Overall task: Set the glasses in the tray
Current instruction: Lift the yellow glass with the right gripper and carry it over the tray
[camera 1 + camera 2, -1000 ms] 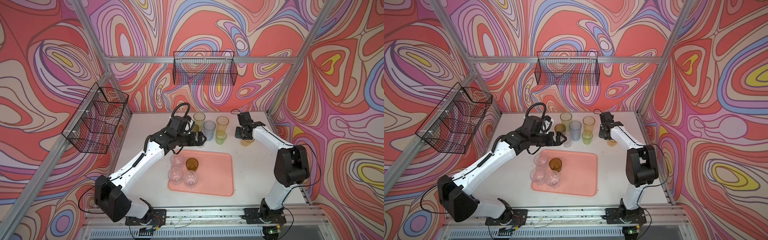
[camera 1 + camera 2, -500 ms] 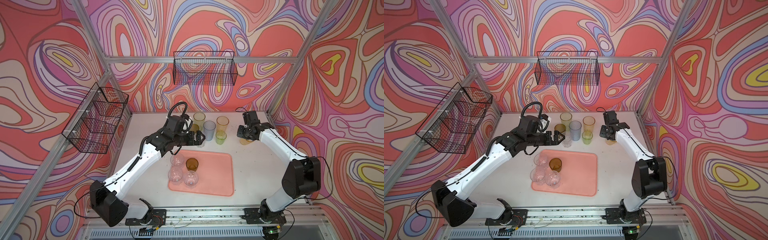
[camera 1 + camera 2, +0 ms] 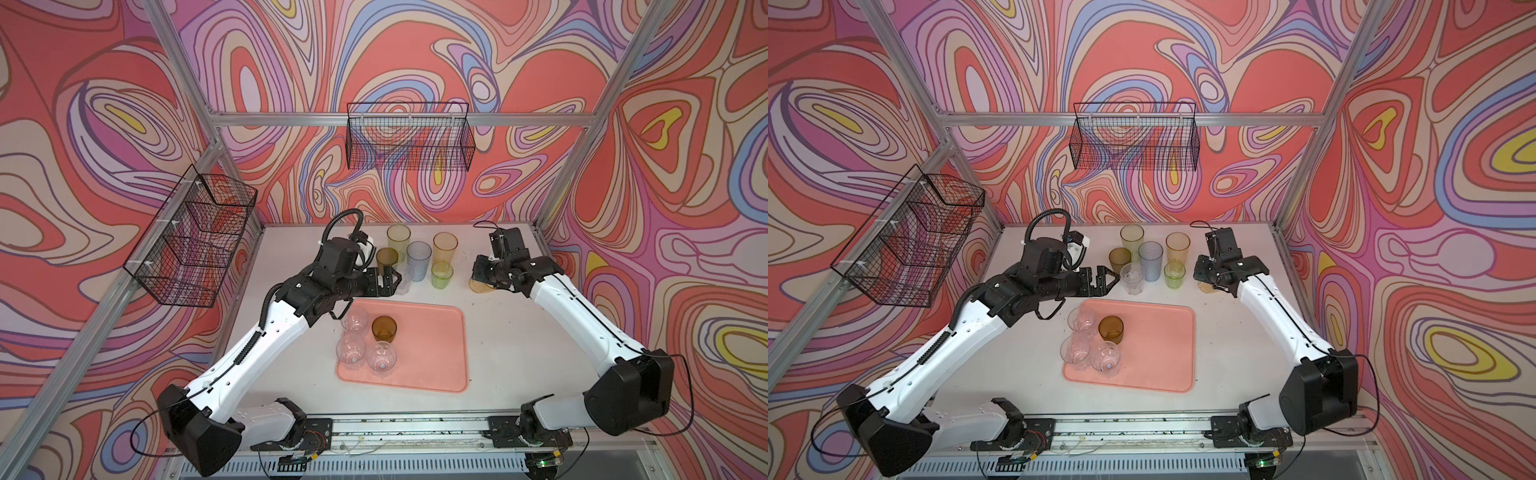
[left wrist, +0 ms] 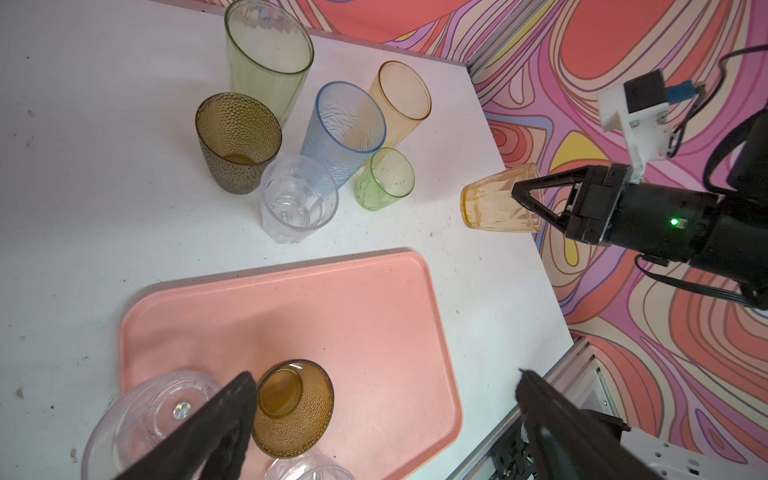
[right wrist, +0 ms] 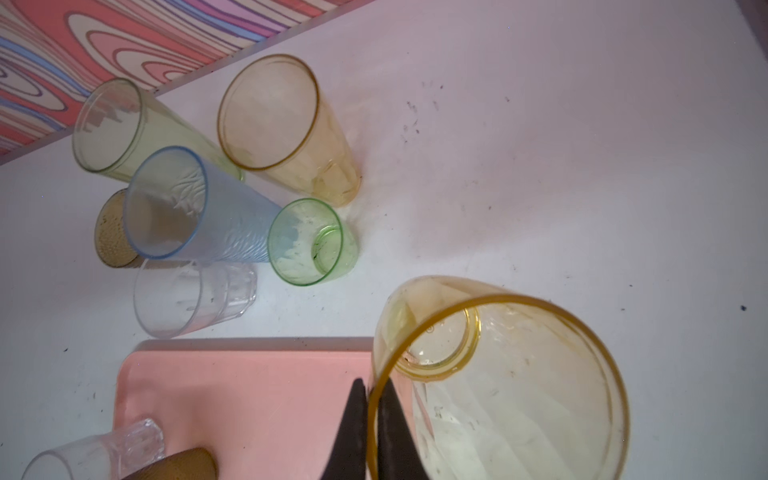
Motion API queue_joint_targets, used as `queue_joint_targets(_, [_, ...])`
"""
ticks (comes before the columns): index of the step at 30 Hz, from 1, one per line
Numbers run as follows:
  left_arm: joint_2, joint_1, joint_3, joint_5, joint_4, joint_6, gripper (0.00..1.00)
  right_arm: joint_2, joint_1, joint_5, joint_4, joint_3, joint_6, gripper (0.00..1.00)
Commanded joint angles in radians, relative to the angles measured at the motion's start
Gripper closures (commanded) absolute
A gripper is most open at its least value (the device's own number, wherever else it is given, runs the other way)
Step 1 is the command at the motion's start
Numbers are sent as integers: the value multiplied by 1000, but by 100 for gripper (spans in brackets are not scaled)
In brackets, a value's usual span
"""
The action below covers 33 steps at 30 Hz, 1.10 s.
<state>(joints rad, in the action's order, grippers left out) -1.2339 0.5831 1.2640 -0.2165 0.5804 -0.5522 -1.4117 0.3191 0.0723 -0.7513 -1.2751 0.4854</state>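
Left gripper (image 3: 1113, 281) has its jaws spread wide with nothing in them. The tips are right next to the clear faceted tumbler (image 3: 1132, 279) standing on the white table (image 3: 1233, 332) just behind the salmon-pink tray (image 3: 1158, 345). Can't tell if they touch it. The tray's left end holds three clear tumblers (image 3: 1076, 352) and a brown dimpled one (image 3: 1111, 329), bunched together. Behind the tray the rest stand upright in a cluster: another brown tumbler (image 3: 1119, 259), tall yellow-green (image 3: 1132, 237), tall blue-grey (image 3: 1150, 259), tall orange (image 3: 1178, 246) and short green (image 3: 1174, 274). Over on the right, the right gripper (image 5: 368, 419) is pinched onto the rim of the amber tumbler (image 5: 519, 395), one finger inside, one outside. The glass is tilted and off the tray, past its far right corner.
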Motion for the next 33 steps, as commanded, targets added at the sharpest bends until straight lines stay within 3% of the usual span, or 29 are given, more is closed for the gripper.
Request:
queue_joint_targets(1, [43,-3,-32,34,31,19,0,28,64,36,-22,3,30,100])
queue_joint_targets(15, [110,-3,-151,74,5,24,0,62,267,122,-5,74,143,100])
queue_joint_targets(33, [99,-3,-136,103,45,22,0,34,400,179,-26,51,199,100])
